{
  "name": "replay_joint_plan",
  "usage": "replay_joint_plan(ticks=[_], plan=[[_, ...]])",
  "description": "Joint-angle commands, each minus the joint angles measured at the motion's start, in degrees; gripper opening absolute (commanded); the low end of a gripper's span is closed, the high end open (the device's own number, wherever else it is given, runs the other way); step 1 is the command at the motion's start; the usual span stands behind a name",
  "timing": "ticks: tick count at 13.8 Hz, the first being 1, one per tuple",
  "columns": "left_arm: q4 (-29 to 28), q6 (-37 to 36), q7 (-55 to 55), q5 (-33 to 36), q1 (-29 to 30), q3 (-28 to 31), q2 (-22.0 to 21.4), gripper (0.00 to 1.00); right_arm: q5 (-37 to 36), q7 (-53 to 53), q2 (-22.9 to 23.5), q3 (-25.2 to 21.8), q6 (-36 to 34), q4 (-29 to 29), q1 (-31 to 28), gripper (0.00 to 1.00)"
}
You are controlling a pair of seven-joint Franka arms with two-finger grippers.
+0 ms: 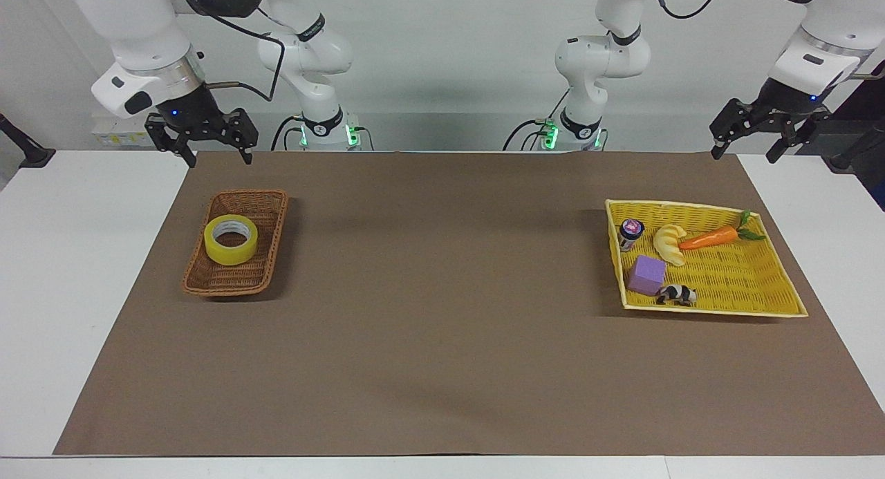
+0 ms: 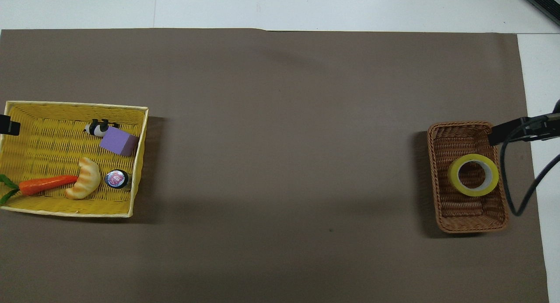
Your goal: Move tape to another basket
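The right tool (image 1: 201, 147), fingers spread with nothing between them, hangs on its white arm high over the brown wicker basket, at the right arm's end of the desk (image 1: 83, 271); the left tool (image 1: 753, 142), likewise spread and bare, waits in the air over the yellow basket at the left arm's end; beneath the right tool sits the narrow brown woven wicker basket (image 1: 266, 220) with sloping sides, and in it lies the wide roll of translucent yellow packing tape (image 1: 231, 239) with a white inner core, flat on the basket floor with its hole facing up, well below the right tool and apart from it; toward the left arm's end, well apart from that basket, rests the wide flat bright yellow woven basket (image 1: 753, 285); it holds an orange toy carrot (image 1: 709, 238) with green leaves, a pale toy croissant (image 1: 668, 245) touching the carrot, and a small dark jar (image 1: 630, 233) with a pink lid beside the croissant; farther from the robots in the same basket lie a purple block (image 1: 647, 274) and, against it, a small black-and-white toy animal (image 1: 677, 295).
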Motion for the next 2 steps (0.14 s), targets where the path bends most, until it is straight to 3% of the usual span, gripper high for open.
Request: replay_joint_plan(ticks=[1,2], plan=[[-0.5,-0.7,0.3,0.0,-0.4,0.4,-1.0,1.00,1.4,-1.4,-1.7,0.3,-1.3,-2.0,-1.0,1.00],[-0.6,-0.4,0.3,0.0,-0.5,0.5,-1.0,1.00,1.4,-1.2,-1.7,0.3,-1.3,-2.0,-1.0,1.00]])
